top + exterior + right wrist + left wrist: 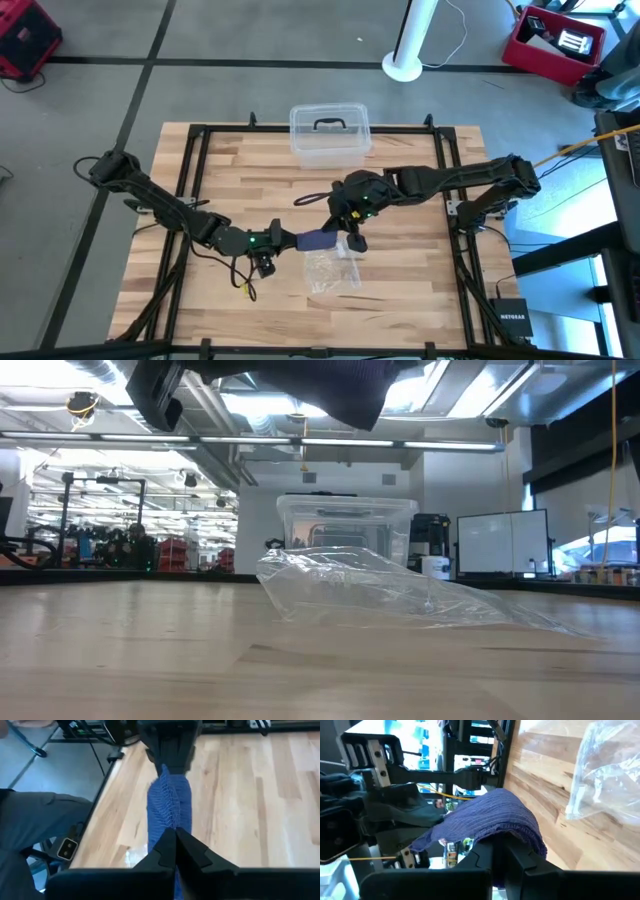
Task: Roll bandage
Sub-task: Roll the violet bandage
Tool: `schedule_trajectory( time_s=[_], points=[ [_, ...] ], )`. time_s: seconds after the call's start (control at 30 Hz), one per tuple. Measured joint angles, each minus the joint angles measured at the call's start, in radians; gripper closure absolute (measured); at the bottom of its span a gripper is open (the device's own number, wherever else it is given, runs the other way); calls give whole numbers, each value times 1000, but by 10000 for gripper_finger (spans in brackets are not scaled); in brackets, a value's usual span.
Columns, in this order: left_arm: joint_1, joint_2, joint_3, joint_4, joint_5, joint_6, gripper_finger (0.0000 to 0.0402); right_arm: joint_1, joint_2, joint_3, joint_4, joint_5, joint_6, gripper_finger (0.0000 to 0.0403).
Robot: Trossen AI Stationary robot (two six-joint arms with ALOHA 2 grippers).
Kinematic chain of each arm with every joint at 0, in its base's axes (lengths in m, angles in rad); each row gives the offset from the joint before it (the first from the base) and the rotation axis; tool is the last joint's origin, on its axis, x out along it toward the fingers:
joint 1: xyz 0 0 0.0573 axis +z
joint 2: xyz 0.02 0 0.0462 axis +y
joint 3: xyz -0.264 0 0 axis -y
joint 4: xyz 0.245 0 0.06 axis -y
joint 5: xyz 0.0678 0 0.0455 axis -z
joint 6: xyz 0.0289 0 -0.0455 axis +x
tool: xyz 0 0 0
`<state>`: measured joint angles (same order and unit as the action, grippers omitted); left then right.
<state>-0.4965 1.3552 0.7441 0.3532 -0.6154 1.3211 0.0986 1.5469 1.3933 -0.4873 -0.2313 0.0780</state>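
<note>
While stretched mid-frame above the counter (200, 190), the bandage (318, 240) is pinched at either end by left end effector (287, 240) and right end effector (343, 231); soft, light, floppy, best gripped at ends.

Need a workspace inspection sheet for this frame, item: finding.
Surface: light wooden slat table, black frame.
Job's things: dark blue-purple fabric bandage stretched in the air between both hands.
Clutter: clear crinkly plastic bag below the bandage; clear plastic box with black handle at far edge.
Grippers: left hand shut on bandage; right hand shut on bandage.
Cables: black cable with small yellow tag under left arm.
Surroundings: red crate, white pole base on floor.
</note>
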Motion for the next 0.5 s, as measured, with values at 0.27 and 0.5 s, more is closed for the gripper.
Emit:
schedule_trajectory(
  time_s=[0.27, 0.5],
  points=[
    [0, 0, 0, 7, 4, 26, 396, 0, 38, -5, 43, 85, 2, 391],
    [-1, 1, 0, 5, 5, 30, 396, 0, 84, -5, 64, 158, 36, 387]
  ],
)
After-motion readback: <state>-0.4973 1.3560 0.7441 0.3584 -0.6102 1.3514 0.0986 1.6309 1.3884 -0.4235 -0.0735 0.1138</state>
